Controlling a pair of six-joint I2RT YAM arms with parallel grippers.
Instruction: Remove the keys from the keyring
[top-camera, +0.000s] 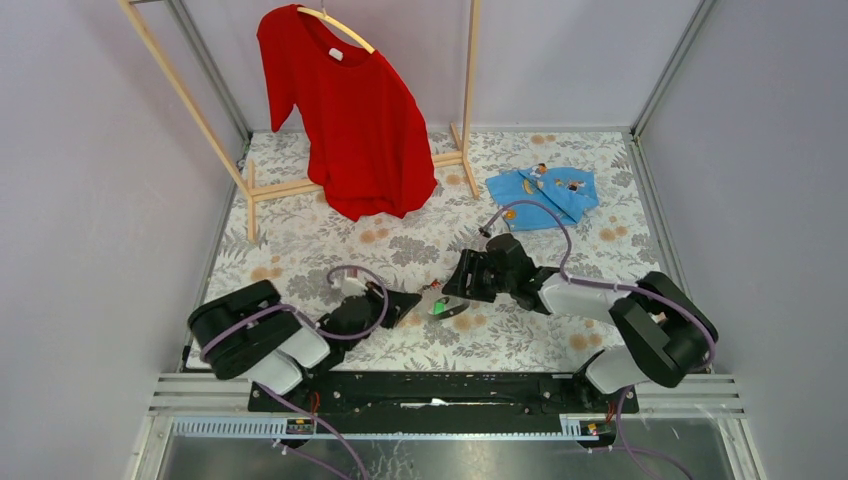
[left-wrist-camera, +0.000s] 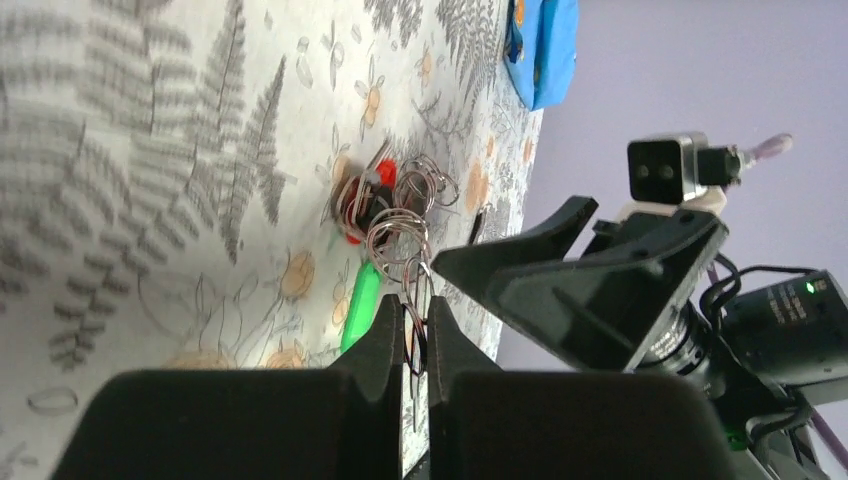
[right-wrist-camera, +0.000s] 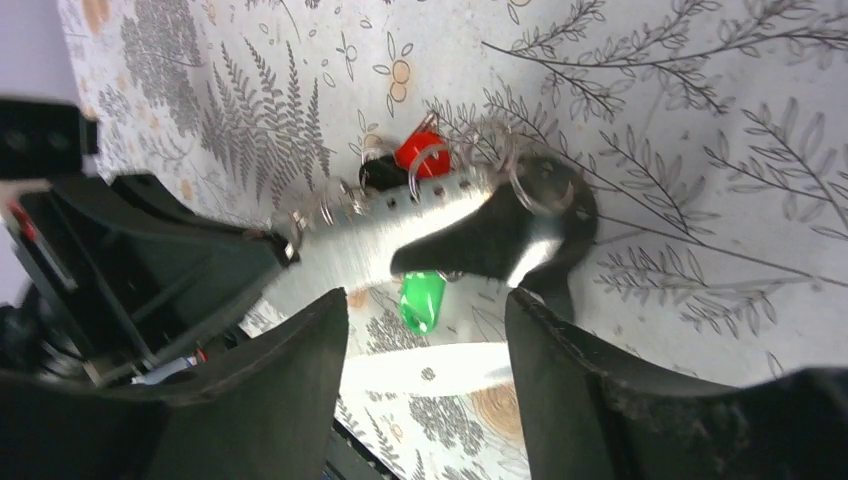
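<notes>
1. The keyring (right-wrist-camera: 400, 235), a bunch of thin wire rings, is held up over the near middle of the floral table (top-camera: 300, 240), between the two arms.
2. In the right wrist view, the red key (right-wrist-camera: 417, 152) and the black key (right-wrist-camera: 383, 174) sit at 12 o'clock of the green key (right-wrist-camera: 422, 298).
3. Small wire rings (left-wrist-camera: 400, 225) are bunched among the keys and overlap one another.
4. The left gripper (left-wrist-camera: 410, 325) has its fingers pressed together on one thin wire ring of the keyring, at 9 o'clock of the keys in the top view.
5. The right gripper (right-wrist-camera: 425, 305) has its fingers spread wide. It sits just at 1 o'clock of the keys in the top view, and I cannot tell whether it touches them.
6. The right gripper fills the 3 o'clock side of the left wrist view, close to the keys.
7. A blue cloth (top-camera: 545, 197) lies well apart at 1 o'clock of the keys, with a few small objects (top-camera: 573, 185) on it that are too small to identify.
8. At 11 o'clock of the keys, a red T-shirt (top-camera: 360, 120) hangs on a hanger (top-camera: 340, 25) from a wooden rack (top-camera: 195, 105).
</notes>
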